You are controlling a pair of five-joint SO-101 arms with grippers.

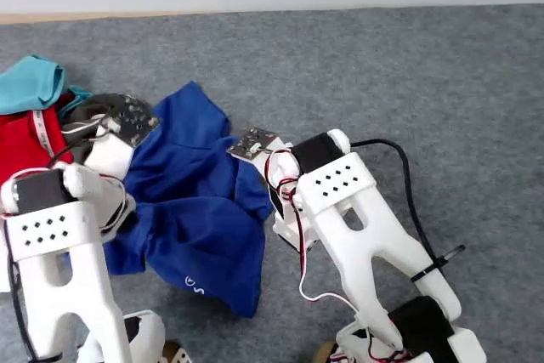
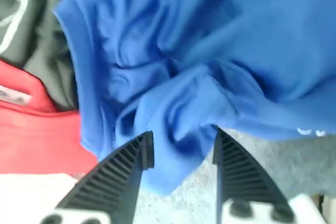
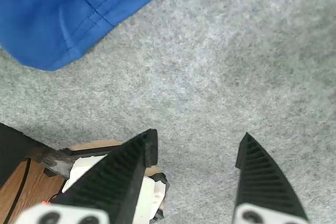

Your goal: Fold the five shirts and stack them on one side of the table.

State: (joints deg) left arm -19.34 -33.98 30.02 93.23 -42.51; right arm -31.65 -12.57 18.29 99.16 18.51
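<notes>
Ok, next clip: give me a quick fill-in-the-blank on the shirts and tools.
The left tool stands ____ over a fold of the blue shirt.
The right tool hangs over the bare ____ table.
The teal shirt and red shirt are heaped on the ____ arm's side.
Missing: open; grey; left.

White printed shells on left arm (image 1: 59,244) and right arm (image 1: 357,210), dotted with vent holes; black servos (image 1: 316,150); red, white and black wires (image 1: 301,252) looping loose; black ribbed wedge-shaped jaws.
</notes>
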